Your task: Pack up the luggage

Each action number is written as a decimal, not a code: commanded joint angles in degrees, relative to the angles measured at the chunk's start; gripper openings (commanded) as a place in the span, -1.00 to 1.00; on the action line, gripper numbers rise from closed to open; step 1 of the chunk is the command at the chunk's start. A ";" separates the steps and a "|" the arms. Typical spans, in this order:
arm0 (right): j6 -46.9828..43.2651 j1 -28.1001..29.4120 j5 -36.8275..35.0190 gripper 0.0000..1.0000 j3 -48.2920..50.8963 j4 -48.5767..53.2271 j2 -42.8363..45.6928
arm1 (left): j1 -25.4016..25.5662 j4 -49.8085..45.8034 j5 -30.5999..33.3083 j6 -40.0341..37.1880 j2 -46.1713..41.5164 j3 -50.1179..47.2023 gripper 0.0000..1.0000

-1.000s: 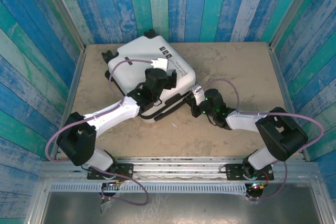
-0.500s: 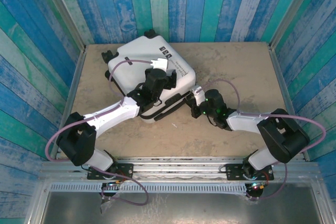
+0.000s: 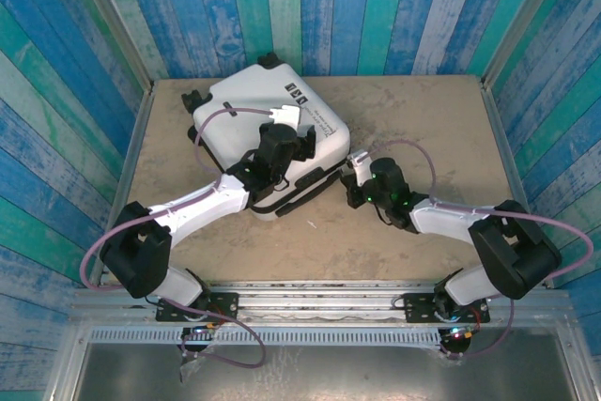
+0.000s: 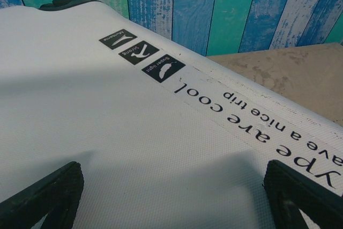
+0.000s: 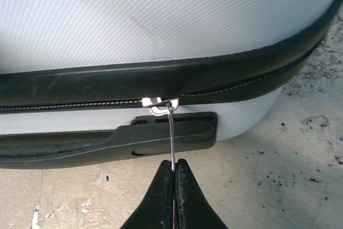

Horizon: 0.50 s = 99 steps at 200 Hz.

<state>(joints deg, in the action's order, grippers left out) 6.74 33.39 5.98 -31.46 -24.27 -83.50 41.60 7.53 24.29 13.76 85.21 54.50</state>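
Observation:
The luggage, a white hard-shell suitcase with black trim, lies closed and flat at the table's far left. My left gripper is over its top shell, open wide. In the left wrist view the fingertips stand far apart over the printed white shell, with nothing between them. My right gripper is at the case's near right corner. It is shut on the thin metal zipper pull, which hangs from the slider on the black zipper trim, just above the black side handle.
The tan table is bare to the right of the case. Blue and green plank walls close in the back and both sides. Purple cables loop off both arms.
My right arm has shifted a little, its elbow swinging right and the gripper edging to the right with the zipper pull. The left arm and the luggage have not moved.

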 commanded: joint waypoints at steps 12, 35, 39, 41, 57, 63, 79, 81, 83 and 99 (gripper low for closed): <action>5.53 -3.22 -8.43 -1.00 -1.47 1.04 1.85 | 0.49 -22.74 -7.37 7.44 5.85 -8.37 0.79; 7.78 -4.15 -9.49 -1.00 -1.58 1.09 1.78 | 0.49 -22.56 -7.39 7.60 5.75 -8.83 0.79; 8.11 -4.28 -9.64 -0.99 -1.62 1.07 1.77 | 0.49 -22.56 -7.37 7.60 5.76 -8.86 0.79; 8.29 -4.38 -9.73 -1.00 -1.68 1.07 1.70 | 0.49 -22.49 -7.41 7.60 5.76 -8.88 0.79; 9.28 -5.14 -9.90 -1.00 -2.01 0.92 1.59 | 0.49 -22.46 -7.37 7.69 5.68 -9.04 0.79; 9.50 -5.34 -10.14 -0.99 -2.17 0.83 1.59 | 0.49 -22.44 -7.39 7.77 5.62 -9.13 0.79; 10.19 -6.04 -10.68 -1.00 -2.80 1.15 1.35 | 0.51 -22.38 -7.45 7.80 5.57 -9.21 0.79; 10.21 -6.16 -10.71 -0.99 -2.88 1.16 1.33 | 0.50 -22.32 -7.49 7.78 5.51 -9.23 0.79; 10.26 -6.21 -10.79 -1.00 -2.96 1.22 1.28 | 0.50 -22.32 -7.48 7.82 5.50 -9.24 0.79; 10.57 -7.03 -11.07 -1.00 -3.71 1.80 0.94 | 0.49 -22.29 -7.48 7.77 5.28 -9.36 0.79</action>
<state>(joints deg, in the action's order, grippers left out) 14.06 30.50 4.62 -32.51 -21.96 -82.83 41.60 8.43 23.79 13.72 84.77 53.76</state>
